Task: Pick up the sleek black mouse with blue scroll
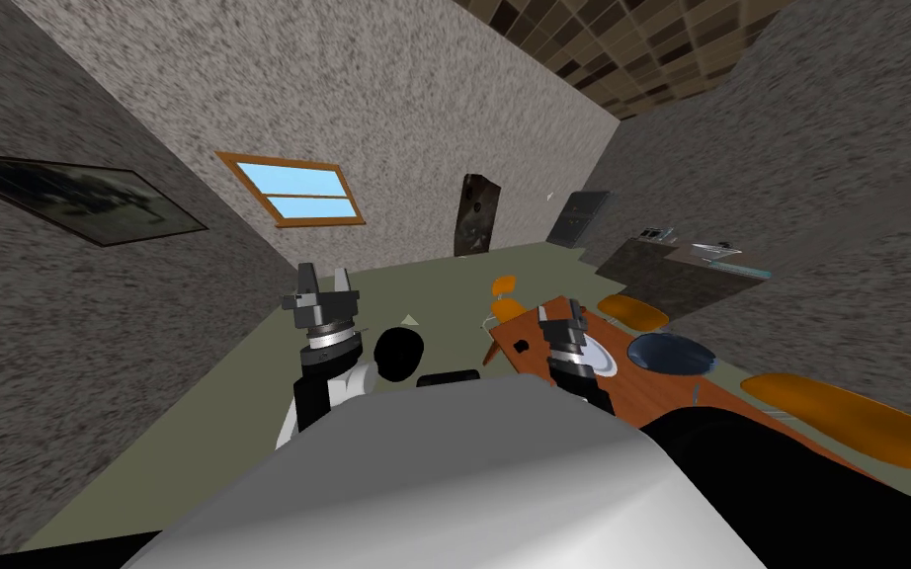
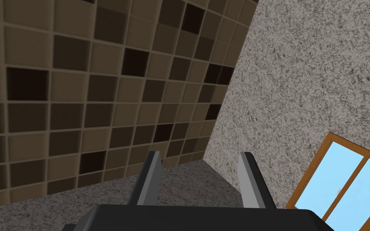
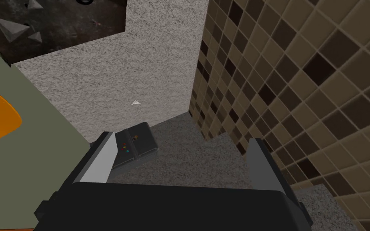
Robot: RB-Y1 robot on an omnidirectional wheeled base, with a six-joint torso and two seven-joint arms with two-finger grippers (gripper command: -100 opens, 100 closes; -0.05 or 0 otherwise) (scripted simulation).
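Two grippers are raised with jaws released and nothing held: the left gripper [image 1: 324, 277] over the green floor [image 1: 246, 395], the right gripper [image 1: 560, 312] above the brown table [image 1: 631, 390]. A small dark item, possibly the mouse [image 1: 521, 346] but too small to confirm, lies near the table's corner, beside the right gripper. A white plate [image 1: 602, 358] and a dark bowl [image 1: 676, 354] sit further along.

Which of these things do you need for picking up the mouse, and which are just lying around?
For the job: right gripper, open, by the table; a dark speck on the table, maybe the mouse, too small to tell.

Just lying about: plate, bowl, orange chair, window, wall picture; left gripper, open, raised.
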